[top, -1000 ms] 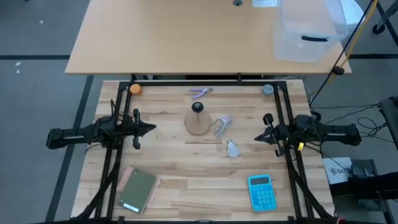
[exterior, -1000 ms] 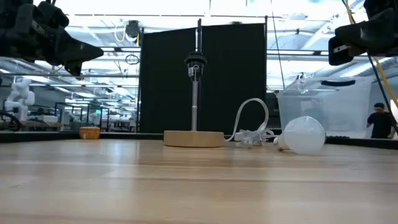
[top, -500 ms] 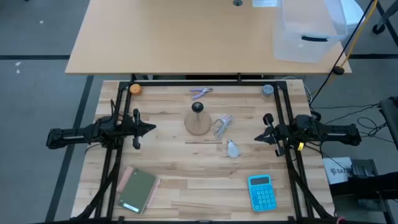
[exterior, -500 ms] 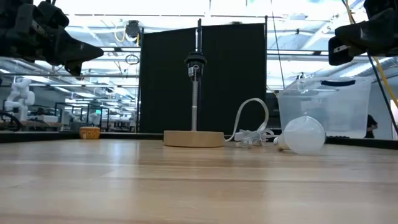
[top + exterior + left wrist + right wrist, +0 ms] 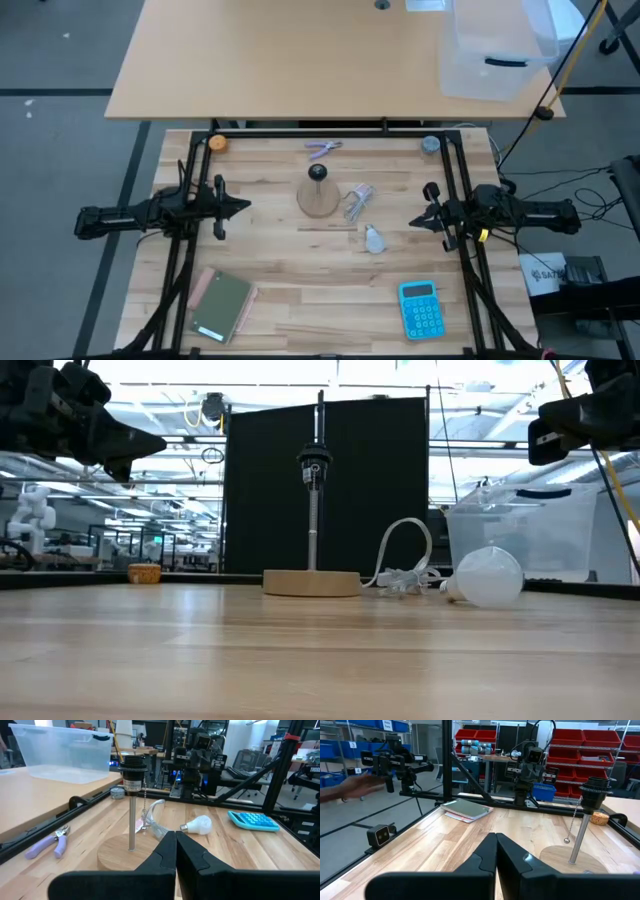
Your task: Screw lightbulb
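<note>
**Both arms parked at the table edges, lightbulb lying loose near the lamp base**

The left gripper (image 5: 238,208) hovers above the left side of the wooden table (image 5: 280,300), its two fingers pressed together with nothing between them. The right gripper (image 5: 418,221) hangs at the right side, fingers likewise pressed together and empty. Both point inward toward the middle of the table.

The lightbulb (image 5: 373,239) lies on its side on the tabletop, near the middle and a little toward the right arm, well apart from both grippers. It rests just in front of the bundled lamp cord (image 5: 358,200), which sits beside the lamp socket stand (image 5: 318,190) with its round wooden base.

Purple pliers (image 5: 323,149) lie behind the stand. A blue calculator (image 5: 421,308) sits at the front right, a green notebook (image 5: 222,303) at the front left. An orange roll (image 5: 217,143) and a grey roll (image 5: 430,144) occupy the far corners.
</note>
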{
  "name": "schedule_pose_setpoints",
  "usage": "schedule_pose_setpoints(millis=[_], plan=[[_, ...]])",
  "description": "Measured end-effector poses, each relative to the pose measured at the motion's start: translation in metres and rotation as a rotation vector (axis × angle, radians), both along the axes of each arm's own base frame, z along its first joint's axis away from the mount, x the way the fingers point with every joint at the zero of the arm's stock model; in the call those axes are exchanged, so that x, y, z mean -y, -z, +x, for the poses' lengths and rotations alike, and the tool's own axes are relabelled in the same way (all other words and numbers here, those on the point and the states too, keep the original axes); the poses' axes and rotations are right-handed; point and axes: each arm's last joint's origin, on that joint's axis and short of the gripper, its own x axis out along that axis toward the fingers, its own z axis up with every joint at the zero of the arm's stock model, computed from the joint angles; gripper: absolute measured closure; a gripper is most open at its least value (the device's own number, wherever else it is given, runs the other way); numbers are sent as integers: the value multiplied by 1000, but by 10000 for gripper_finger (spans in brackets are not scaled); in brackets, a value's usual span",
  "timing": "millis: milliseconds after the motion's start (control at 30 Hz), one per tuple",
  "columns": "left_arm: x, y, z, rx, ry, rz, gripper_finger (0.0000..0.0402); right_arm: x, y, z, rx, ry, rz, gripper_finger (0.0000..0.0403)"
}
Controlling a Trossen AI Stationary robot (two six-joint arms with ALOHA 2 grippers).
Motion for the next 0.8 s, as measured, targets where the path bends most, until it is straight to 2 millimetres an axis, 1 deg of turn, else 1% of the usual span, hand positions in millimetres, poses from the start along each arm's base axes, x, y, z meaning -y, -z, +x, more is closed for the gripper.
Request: schedule_pose_setpoints(millis=[100,200,267,367,500,600,800], plan=[[0,0,0,0,0,8,401,0,0,0,0,0,0,403],[0,-2,0,10,-2,84,401,0,0,0,0,0,0,403],[0,-7,0,69,-2,83,401,0,0,0,0,0,0,403],[0,-22,-2,228,-1,3,401,0,0,0,0,0,0,403],[0,-38,-7,404,-22,-26,401,0,0,0,0,0,0,403],[-1,-43,-10,466,-47,-35,401,0,0,0,0,0,0,403],[-4,-47,-10,509,-150,-45,401,0,0,0,0,0,0,403]])
